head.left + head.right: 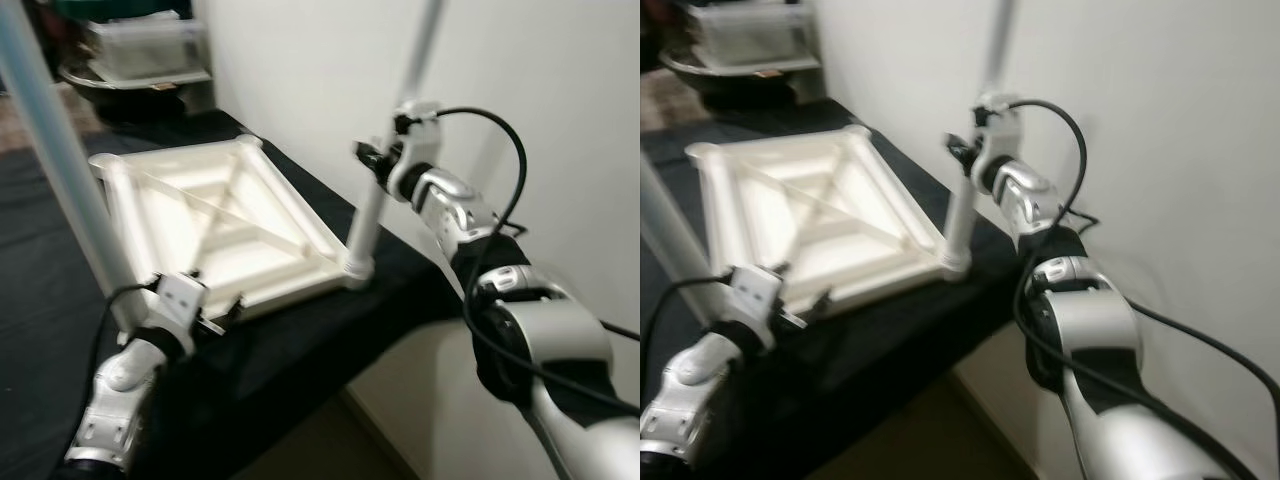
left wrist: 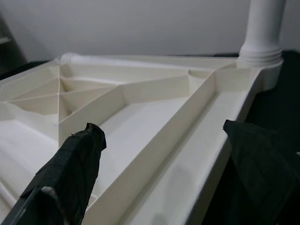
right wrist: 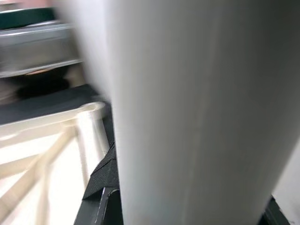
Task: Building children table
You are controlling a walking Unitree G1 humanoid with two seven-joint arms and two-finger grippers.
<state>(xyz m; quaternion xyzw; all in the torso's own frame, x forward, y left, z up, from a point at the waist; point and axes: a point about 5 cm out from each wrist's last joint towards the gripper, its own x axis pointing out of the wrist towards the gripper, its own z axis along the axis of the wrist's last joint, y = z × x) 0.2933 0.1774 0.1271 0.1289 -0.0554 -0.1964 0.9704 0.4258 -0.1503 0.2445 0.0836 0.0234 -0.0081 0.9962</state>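
Right gripper (image 1: pixel 385 165) clamps the upright leg (image 1: pixel 372 215) seated in the upturned tabletop's (image 1: pixel 215 215) corner, left gripper (image 1: pixel 205 300) open at its edge; next, twist it tight.

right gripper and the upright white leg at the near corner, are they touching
Touching. In the right wrist view the leg sits pressed between the right gripper's black fingers, and the left eye view shows that gripper closed around the pole partway up.

A white ribbed tabletop (image 1: pixel 215 220) lies upside down at centre frame on the black surface (image 1: pixel 300 340); a white leg (image 1: pixel 385 165) stands upright in its right corner.
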